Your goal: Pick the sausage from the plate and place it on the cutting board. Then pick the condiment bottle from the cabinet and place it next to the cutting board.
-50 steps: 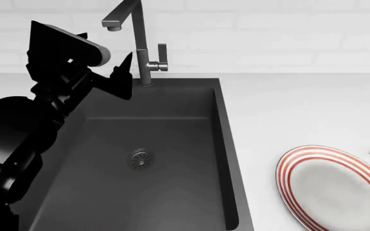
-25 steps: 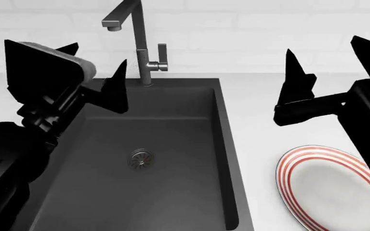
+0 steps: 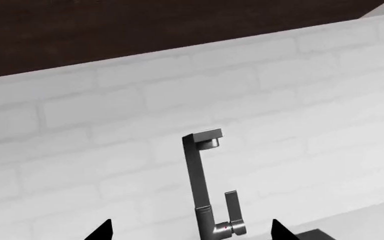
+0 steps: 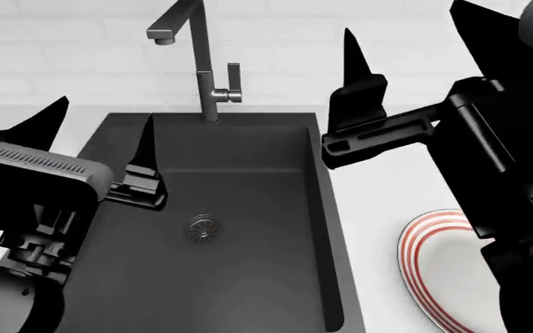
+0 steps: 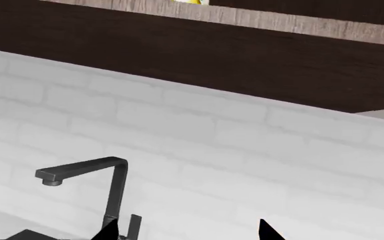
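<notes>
Right gripper (image 4: 405, 55) open, empty; left gripper (image 4: 100, 132) likewise. Advise raising right toward small yellow condiment bottle (image 5: 190, 2), centring jaws.

- sink (image 4: 248, 159) set in surface (image 4: 377, 201), faucet (image 4: 202, 62) behind it
- plate (image 4: 433, 270) on surface, right of sink
- cabinet (image 5: 245, 55) above faucet wall
</notes>
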Robot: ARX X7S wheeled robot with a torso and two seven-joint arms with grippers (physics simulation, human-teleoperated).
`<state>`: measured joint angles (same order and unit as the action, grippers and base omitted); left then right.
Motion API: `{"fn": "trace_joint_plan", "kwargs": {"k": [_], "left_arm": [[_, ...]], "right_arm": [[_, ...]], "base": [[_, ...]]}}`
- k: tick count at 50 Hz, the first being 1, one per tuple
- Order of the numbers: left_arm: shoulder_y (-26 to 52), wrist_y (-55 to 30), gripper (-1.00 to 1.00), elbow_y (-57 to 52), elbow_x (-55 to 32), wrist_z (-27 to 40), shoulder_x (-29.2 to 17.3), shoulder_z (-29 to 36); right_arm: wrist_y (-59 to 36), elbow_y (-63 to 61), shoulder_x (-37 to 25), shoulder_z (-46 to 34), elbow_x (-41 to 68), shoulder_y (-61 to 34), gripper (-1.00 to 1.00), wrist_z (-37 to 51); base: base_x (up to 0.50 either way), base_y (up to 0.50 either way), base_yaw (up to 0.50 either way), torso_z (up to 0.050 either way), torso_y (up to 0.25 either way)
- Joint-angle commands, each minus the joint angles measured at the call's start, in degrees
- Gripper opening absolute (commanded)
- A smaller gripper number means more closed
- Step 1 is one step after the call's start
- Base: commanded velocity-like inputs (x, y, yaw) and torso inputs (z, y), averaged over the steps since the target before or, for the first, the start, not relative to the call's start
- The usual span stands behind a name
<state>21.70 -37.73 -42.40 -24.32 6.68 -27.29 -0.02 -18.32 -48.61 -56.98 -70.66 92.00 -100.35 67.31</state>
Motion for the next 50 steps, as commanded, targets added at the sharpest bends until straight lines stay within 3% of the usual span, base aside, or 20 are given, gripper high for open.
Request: {"fn": "trace_joint_plan", "kwargs": {"k": [1,11,19,27,37,42,50], "left_arm": [[-3.2,2.4,1.0,-2.3,-0.5,0.2,0.0,-1.6],[-0.1,-0.9,1.0,-11.4,-6.9,3.4,0.0,-6.9],[-0.1,-0.8,1.0,-11.5,-7.4,3.2,-0.9,-5.7],[-3.4,3.3,1.0,-8.8,-4.3,1.0,-0.7,-2.4],[-5.0,5.2,1.0,-7.3,-3.1,0.1,-0.5,-0.5],[-5.8,6.1,1.0,-6.8,-2.7,-0.3,-0.6,-0.2],[-6.5,7.6,1.0,-5.8,-2.4,-1.0,-0.6,0.0]], "right_arm": [[-2.6,1.8,6.0,2.7,5.8,-8.7,1.0,4.8],[-2.9,-0.5,5.8,4.2,7.7,-11.5,1.0,7.6],[-3.6,1.7,7.5,5.6,9.7,-14.8,1.0,6.1],[-8.7,14.1,13.3,7.9,11.4,-25.8,1.0,-1.9],[-12.3,24.8,17.2,9.2,8.9,-31.5,1.0,-8.4],[-15.3,36.8,21.6,9.9,3.6,-34.1,1.0,-16.1],[-24.5,62.6,33.8,19.4,-13.9,-34.6,1.0,-31.6]], "base": [[0.0,0.0,0.0,0.0,0.0],[0.0,0.0,0.0,0.0,0.0],[0.0,0.0,0.0,0.0,0.0],[0.0,0.0,0.0,0.0,0.0],[0.0,0.0,0.0,0.0,0.0],[0.0,0.0,0.0,0.0,0.0],[0.0,0.0,0.0,0.0,0.0]]}}
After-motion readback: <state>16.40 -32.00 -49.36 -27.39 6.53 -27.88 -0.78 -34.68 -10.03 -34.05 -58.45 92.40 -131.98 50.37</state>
